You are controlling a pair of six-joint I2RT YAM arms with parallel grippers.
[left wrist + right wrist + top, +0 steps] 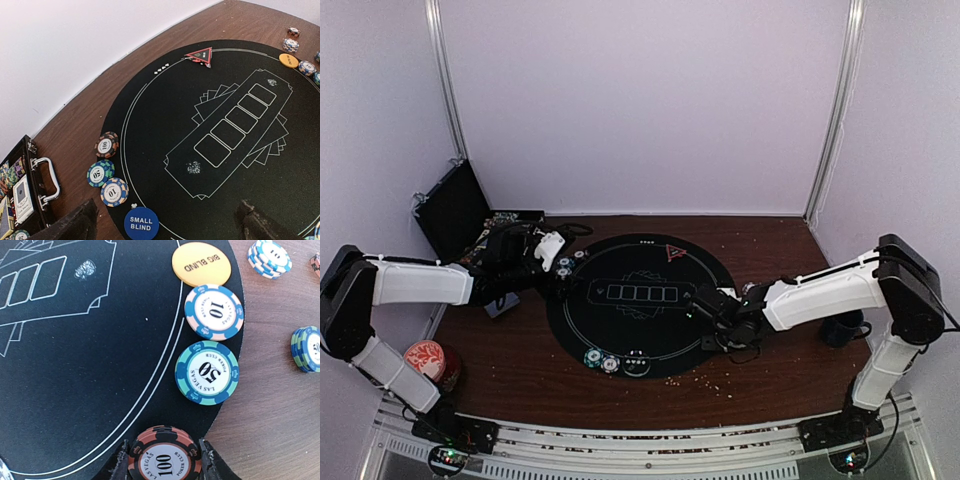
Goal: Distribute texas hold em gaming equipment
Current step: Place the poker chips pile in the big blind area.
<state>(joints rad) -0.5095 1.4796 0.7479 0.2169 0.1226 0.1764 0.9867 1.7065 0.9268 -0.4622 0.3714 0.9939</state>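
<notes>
Right tool (165, 464) is narrowed onto the red 100 stack (163, 442), one finger flush on each side. Reads as a grip. The stack is at the rim of the black mat (75, 390), partly over the lip toward bare bench (270, 415). Can't tell if it's resting or lifted.

Along the rim from there: teal 50 chip (207, 372) just beside it, then blue 10 chip (214, 311), then the orange BIG BLIND button (201, 264).

Left tool (167, 227) is wide open and holds nothing. It hangs over the mat's opposite edge near the SMALL BLIND button (141, 223) and a three-chip row (100, 173).

Risks as I see them:
- Fingers may only bite the top chips, so the lower ones could shear off and scatter.
- Letting go on the mat lip could tip the stack.
- Opening or swinging this close could knock the 50 chip out of line.
- If the left tool drops straight down, a finger could clip the blind button.
</notes>
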